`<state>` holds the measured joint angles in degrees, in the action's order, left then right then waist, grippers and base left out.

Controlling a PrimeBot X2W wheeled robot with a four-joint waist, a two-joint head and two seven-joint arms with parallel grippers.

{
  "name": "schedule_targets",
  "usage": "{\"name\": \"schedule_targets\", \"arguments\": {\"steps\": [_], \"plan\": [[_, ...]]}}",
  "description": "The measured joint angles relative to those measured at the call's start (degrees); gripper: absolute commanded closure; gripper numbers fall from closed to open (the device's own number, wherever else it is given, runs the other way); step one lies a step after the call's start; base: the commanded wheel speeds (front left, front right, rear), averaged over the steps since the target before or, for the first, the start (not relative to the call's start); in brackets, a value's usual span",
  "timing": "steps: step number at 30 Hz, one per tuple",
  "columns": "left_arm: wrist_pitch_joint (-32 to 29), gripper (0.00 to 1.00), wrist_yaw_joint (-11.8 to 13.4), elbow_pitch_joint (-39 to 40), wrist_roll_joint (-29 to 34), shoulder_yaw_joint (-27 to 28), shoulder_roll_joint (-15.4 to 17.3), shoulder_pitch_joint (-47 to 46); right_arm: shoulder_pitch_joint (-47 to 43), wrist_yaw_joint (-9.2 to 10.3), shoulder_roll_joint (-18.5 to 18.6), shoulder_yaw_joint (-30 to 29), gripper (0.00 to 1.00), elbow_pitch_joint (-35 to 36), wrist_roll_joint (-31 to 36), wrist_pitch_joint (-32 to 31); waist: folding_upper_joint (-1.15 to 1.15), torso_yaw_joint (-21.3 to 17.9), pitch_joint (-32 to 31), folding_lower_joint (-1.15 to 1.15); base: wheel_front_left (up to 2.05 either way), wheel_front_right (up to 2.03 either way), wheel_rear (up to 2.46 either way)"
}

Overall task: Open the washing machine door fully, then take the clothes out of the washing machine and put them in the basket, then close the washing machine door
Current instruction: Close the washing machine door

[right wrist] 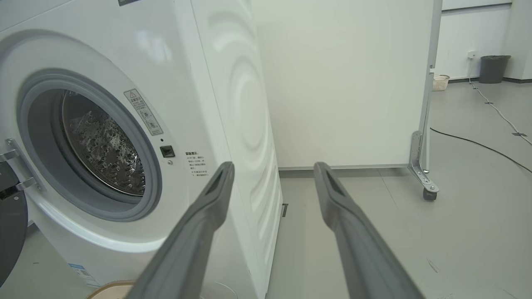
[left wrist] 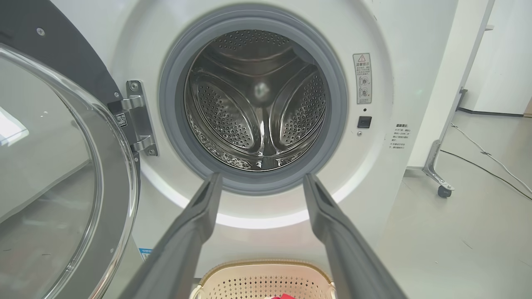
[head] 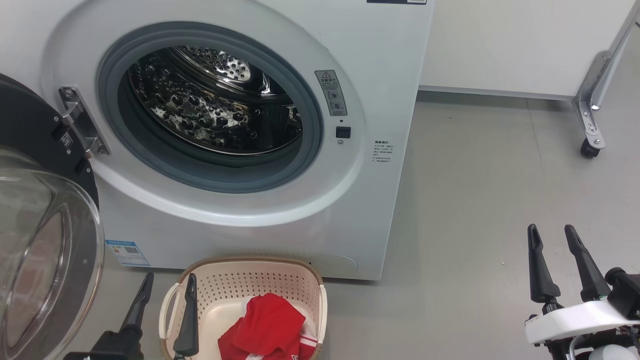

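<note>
The left gripper (head: 170, 278) has its two dark fingers spread wide with nothing between them. It hangs low in front of the washing machine (head: 385, 75), fingertips pointing at the white front panel. Just beneath it, and reaching off to its right, the basket (head: 252, 261) stands on the floor (head: 475, 200) close against the foot of the machine. In the head view one finger crosses the basket's left end and the other lies outside it. A red garment (head: 270, 325) is heaped in the basket, just right of the gripper and apart from both fingers.

Ahead of and above the fingertips the machine's round mouth is open, ringed by a grey gasket (head: 312, 150), with the shiny perforated drum (head: 210, 107) behind it. Close on the gripper's left the washing machine door (head: 47, 240) is swung out on its metal hinge (head: 82, 127), its clear glass bowl bulging toward the robot.

The right gripper (head: 551, 230) is also spread wide and grips nothing. It is held over bare floor, well to the right of the basket and the machine, whose front corner lies ahead on its left. Farther ahead on its right, a white panel stands on a wheeled metal foot (head: 590, 125).
</note>
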<state>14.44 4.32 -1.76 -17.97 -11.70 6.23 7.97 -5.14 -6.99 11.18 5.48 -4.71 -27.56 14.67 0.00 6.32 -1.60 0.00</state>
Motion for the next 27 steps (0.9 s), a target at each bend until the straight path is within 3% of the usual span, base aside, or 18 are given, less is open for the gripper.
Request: {"name": "schedule_targets", "arguments": {"steps": [27], "plan": [[0.00,0.00,0.42,0.62,0.44,-0.57,-0.09,0.28,0.02,0.00,-0.09,0.29,0.00,-0.23,0.08,0.00,0.00,0.06,0.15,0.00,-0.85,0.85,0.00]]}}
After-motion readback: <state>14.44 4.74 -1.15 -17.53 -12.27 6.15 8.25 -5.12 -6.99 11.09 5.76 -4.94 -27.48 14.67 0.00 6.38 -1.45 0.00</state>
